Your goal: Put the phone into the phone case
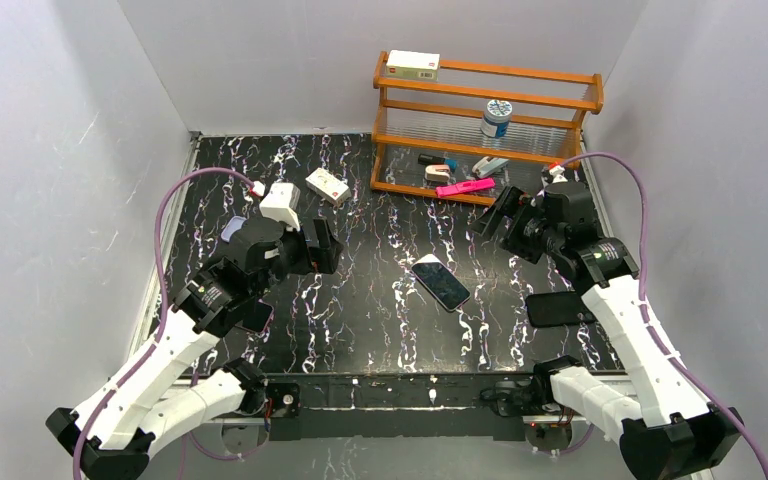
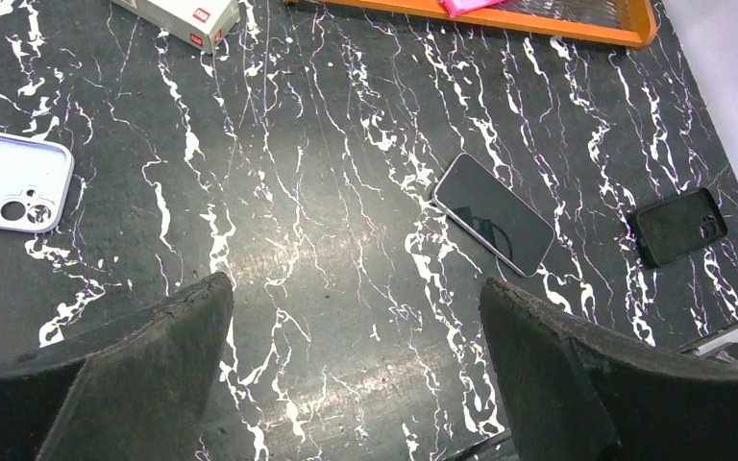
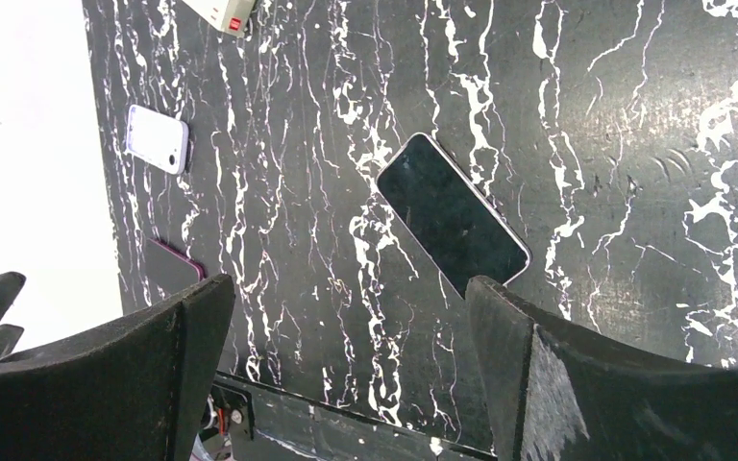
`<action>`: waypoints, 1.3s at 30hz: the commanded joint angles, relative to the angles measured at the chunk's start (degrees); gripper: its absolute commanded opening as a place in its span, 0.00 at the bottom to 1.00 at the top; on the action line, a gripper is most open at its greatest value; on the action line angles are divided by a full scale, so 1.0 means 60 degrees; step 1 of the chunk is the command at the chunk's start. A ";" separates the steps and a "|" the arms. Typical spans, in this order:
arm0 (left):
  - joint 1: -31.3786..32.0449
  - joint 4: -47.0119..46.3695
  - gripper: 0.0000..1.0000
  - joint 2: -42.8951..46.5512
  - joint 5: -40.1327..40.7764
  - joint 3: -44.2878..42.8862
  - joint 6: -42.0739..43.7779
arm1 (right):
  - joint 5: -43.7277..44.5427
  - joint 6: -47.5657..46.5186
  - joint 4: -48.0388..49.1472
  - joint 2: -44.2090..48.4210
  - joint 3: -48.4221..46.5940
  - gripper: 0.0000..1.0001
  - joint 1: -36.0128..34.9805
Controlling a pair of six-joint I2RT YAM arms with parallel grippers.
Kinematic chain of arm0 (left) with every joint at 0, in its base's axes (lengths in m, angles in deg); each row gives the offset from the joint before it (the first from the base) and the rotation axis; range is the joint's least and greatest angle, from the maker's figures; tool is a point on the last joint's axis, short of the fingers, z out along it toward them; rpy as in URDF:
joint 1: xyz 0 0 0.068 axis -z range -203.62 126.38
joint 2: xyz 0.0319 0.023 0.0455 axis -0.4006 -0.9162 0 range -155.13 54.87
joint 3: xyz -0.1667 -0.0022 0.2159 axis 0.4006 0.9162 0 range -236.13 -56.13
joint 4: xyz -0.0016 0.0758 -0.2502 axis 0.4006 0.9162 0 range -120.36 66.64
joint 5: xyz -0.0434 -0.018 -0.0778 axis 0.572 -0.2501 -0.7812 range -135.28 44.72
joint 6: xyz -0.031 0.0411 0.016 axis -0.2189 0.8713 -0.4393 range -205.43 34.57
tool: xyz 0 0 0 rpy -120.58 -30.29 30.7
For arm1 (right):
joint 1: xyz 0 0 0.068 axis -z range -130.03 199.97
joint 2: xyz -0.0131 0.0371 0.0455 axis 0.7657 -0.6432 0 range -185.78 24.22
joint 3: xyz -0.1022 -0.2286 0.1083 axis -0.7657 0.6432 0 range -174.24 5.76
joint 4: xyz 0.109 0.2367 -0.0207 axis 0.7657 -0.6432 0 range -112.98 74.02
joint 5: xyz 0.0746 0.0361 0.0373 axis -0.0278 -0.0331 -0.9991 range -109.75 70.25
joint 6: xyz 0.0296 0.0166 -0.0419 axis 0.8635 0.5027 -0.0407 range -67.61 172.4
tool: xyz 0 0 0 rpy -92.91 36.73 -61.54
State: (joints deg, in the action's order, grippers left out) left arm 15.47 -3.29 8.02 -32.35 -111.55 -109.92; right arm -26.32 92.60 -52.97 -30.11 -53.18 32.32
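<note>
The left arm rises from the near left corner of the surface (image 1: 360, 330), elbow bent. Its left claw (image 2: 356, 298) hangs above the left half, aimed toward the middle, with the fingers spread wide and nothing between them. The right arm climbs along the right edge. Its right claw (image 3: 351, 298) sits high near the far right corner, tilted down toward the middle, also spread wide and empty.

The phone (image 1: 441, 283) lies screen up and skewed, about mid-surface, a little toward the right edge, with nothing touching it. The phone case (image 2: 10, 180) lies flat by the left edge, well apart from the phone.

A black slab (image 1: 560, 308) rests near the right edge. A white box (image 1: 327, 186) and an orange rack (image 1: 488, 130) stand along the far edge.
</note>
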 commanded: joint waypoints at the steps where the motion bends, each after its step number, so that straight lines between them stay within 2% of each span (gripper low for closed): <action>1: -0.0035 0.0009 0.98 0.0118 -0.0071 0.0001 -0.0063 | 0.0352 0.0174 0.0190 0.0130 0.0040 0.98 -0.0005; 12: -0.0034 -0.0136 0.98 0.0041 -0.0324 0.0459 0.0480 | 0.1262 0.0541 0.0132 0.0308 0.0238 0.99 -0.0014; 17: -0.0036 -0.0220 0.98 0.0070 -0.0114 0.0903 0.1020 | 0.1277 0.0458 0.0946 0.0691 0.1027 0.99 -0.0012; 22: -0.0027 -0.0186 0.98 -0.0151 -0.0064 0.1195 0.1619 | 0.1154 0.0512 0.2463 0.0599 0.1981 0.96 -0.0017; 25: -0.0038 -0.0287 0.98 -0.0121 0.0034 0.1444 0.1737 | 0.0338 0.0427 0.3563 0.0290 0.2459 0.92 -0.0014; 29: -0.0033 -0.0687 0.98 0.0233 0.0415 0.2005 0.1820 | -0.0413 0.0375 0.4669 -0.0498 0.3020 0.78 -0.0014; 33: -0.0031 -0.0705 0.98 0.0307 0.0480 0.1992 0.2033 | -0.1134 0.0360 0.5490 -0.1493 0.3215 0.69 -0.0016; 36: -0.0026 -0.0634 0.98 0.0280 0.0451 0.2013 0.2060 | -0.1445 0.0112 0.5772 -0.2306 0.3075 0.68 -0.0010; 39: -0.0034 -0.0604 0.98 0.0292 0.0343 0.2051 0.2025 | -0.1463 -0.0373 0.5837 -0.3054 0.2847 0.72 -0.0017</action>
State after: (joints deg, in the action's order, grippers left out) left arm 15.47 -6.83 8.72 -31.00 -99.46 -98.69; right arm -32.42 94.52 -23.27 -44.47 -34.21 32.32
